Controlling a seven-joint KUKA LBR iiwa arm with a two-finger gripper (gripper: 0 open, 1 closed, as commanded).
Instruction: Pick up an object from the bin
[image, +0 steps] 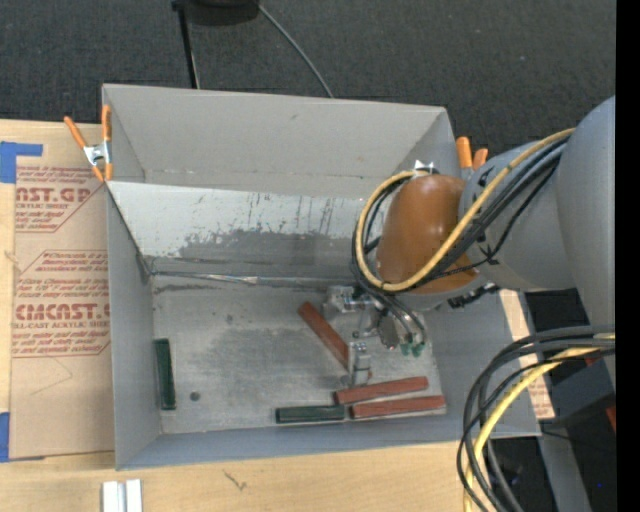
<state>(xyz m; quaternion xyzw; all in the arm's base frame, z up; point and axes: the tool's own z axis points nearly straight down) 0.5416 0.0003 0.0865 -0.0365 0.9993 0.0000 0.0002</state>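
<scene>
My gripper (358, 372) reaches down in the right part of the bin, its fingertips just above the floor. A reddish-brown bar (324, 334) lies slanted just left of the fingers. Two more reddish-brown bars lie right below the fingertips, one (381, 390) angled up to the right and one (398, 406) flat along the front wall. A dark green bar (310, 414) lies to their left at the front. The fingertips stand close together with no thing seen between them; whether they touch the upper bar I cannot tell.
Another dark green bar (163, 373) lies upright along the left wall, far from the gripper. The arm with its orange cover and looped cables hangs over the bin's right side, hiding the right wall.
</scene>
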